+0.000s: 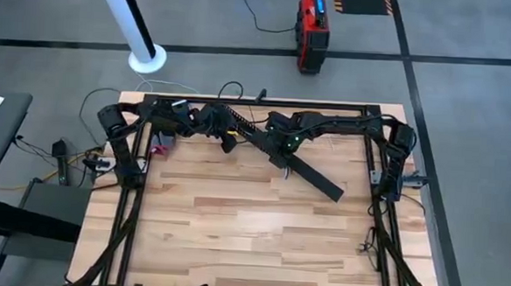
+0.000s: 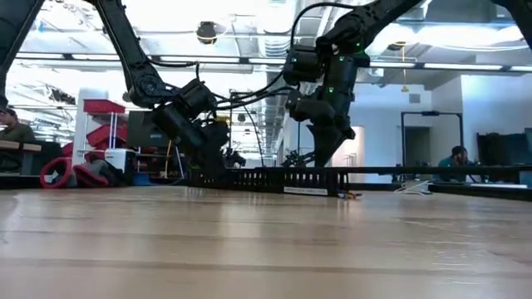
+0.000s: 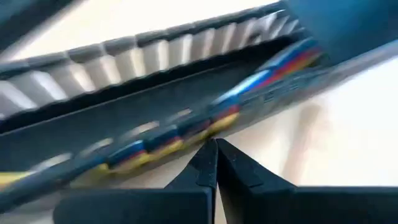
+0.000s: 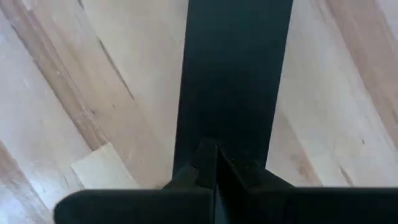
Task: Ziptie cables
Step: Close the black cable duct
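Cables: a bundle of thin flexible wires, blue, red, yellow and grey (image 3: 186, 127), lies at the far side of the pale wooden plank worktop (image 1: 250, 239), along a long black plastic channel with comb-like slotted walls (image 3: 143, 59).

Long axis: in the left wrist view the bundle runs with the channel, side by side with it; the high view shows channel and strip lying slantwise across the worktop's far half.

Which arm is nearer: the left claw (image 3: 216, 152) is right at the cables, its tips just beside the coloured wires and aimed across their length. The right claw (image 4: 216, 155) is over a flat black rigid strip (image 1: 319, 180), not over the wires.

Left claw state: fingers pressed together, tip to tip, with nothing seen between them; whether the tips touch the wires I cannot tell.

Right claw state: fingers likewise closed to a thin line, sitting at the strip's end; a grip on the strip cannot be confirmed.

What the next move turns on: judging from this, the left claw would need to spread before it could take the bundle crosswise.

Zip tie: none can be made out.
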Robot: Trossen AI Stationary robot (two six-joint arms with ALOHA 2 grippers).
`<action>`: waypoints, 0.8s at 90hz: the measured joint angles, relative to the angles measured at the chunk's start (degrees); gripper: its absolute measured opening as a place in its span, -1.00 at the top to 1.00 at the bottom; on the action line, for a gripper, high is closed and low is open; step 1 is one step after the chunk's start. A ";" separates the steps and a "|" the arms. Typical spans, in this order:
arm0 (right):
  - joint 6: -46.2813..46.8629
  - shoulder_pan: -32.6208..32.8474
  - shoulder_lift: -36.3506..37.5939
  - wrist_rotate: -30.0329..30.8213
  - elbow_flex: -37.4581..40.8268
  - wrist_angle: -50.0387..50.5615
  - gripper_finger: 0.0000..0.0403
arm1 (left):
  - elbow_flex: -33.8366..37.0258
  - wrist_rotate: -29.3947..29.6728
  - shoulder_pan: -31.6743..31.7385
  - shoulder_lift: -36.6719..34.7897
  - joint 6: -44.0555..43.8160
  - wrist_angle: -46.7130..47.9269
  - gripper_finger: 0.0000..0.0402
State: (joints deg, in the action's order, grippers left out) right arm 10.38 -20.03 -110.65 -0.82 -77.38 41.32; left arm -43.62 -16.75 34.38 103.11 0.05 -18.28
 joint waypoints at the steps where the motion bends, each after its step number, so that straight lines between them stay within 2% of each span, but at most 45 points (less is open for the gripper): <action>1: -0.01 0.00 0.00 0.11 0.01 -0.47 1.00 | -0.01 -0.59 -0.12 0.00 -0.07 -0.37 1.00; 10: -0.01 -0.04 -0.15 0.49 -0.08 -1.92 1.00 | -0.11 -6.81 -0.35 -0.11 -1.44 -2.82 1.00; 15: -0.07 -0.04 -0.15 0.57 -0.01 -1.82 1.00 | -0.11 -7.71 -0.36 -0.09 -2.25 -2.85 1.00; 31: -0.37 -0.04 -0.15 0.51 -0.01 -1.66 1.00 | -0.13 -0.89 -0.90 0.15 -2.30 -0.51 1.00; 50: -0.42 -0.04 -0.15 0.06 0.04 -1.44 1.00 | -0.11 3.34 -0.62 0.15 -2.19 0.93 1.00; 72: -0.85 -0.39 -0.15 -0.59 0.14 -1.85 1.00 | -0.02 3.61 0.28 0.21 -2.77 -0.63 1.00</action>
State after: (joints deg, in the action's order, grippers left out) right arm 9.53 -20.43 -110.80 -1.41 -77.23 39.47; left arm -43.64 -13.14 34.66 103.32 -2.72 -18.91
